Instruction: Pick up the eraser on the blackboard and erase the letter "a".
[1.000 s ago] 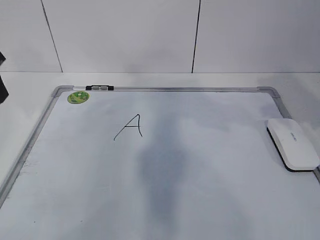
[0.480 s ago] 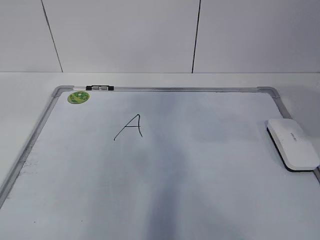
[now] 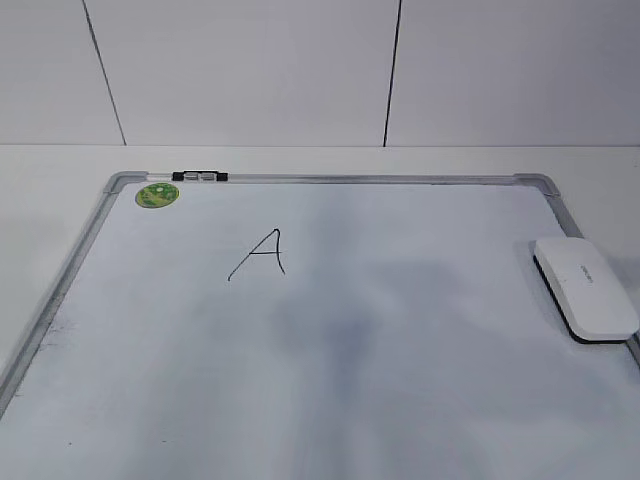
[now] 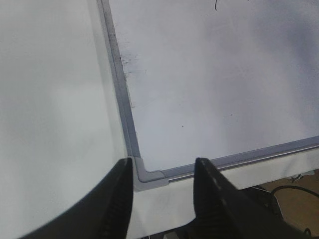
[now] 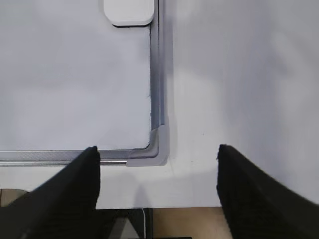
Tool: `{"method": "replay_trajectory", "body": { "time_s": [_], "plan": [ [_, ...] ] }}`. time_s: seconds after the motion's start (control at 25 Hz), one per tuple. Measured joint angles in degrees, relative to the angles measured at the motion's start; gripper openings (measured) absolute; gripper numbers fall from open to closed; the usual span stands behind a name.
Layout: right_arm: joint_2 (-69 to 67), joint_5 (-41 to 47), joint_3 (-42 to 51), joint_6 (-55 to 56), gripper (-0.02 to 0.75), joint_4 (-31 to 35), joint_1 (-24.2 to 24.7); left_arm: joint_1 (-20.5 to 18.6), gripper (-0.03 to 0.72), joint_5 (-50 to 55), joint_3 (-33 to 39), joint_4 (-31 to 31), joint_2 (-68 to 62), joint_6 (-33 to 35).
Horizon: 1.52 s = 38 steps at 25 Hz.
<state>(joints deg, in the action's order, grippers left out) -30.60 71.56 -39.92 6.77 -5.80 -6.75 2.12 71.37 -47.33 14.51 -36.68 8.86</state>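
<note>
The blackboard [image 3: 330, 180] is a white board in a silver frame, lying flat. The eraser [image 3: 585, 288], white with a black base, lies by the board's right frame; its near end shows in the right wrist view [image 5: 128, 11]. An angular capital "A" [image 3: 260, 255] is drawn at the upper left. No lowercase cursive "a" is in view. My left gripper [image 4: 163, 162] is open and empty over the board's near left corner [image 4: 149, 175]. My right gripper [image 5: 157, 149] is wide open and empty over the near right corner [image 5: 152, 149]. Neither gripper shows in the exterior view.
A round green sticker [image 3: 157, 194] and a small black and silver clip [image 3: 199, 176] sit at the board's far left corner. White table surrounds the board. The table's front edge lies just behind both grippers, with dark frame and cables below [image 4: 284, 191].
A dark shape at the exterior view's left edge has gone out of view. The soft grey shadow on the board's middle has shifted. The eraser and the "A" have not moved.
</note>
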Motion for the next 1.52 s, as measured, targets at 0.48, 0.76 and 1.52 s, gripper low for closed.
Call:
{"method": "replay_trajectory", "body": {
  "time_s": [0.48,0.76,1.52],
  "plan": [
    [18.7,0.9,4.4,-0.4,0.579,-2.6,0.0,0.0,0.298,0.8,12.1,-1.4,20.0,0.0],
    [18.7,-1.4,8.6,-0.4,0.579,-2.8,0.0,0.0,0.295,-4.0,16.5,-2.3,21.0,0.0],
    [18.7,-5.8,11.2,-0.4,0.578,-3.0,0.0,0.0,0.278,-8.2,18.0,-2.5,21.0,0.0]
  ]
}}
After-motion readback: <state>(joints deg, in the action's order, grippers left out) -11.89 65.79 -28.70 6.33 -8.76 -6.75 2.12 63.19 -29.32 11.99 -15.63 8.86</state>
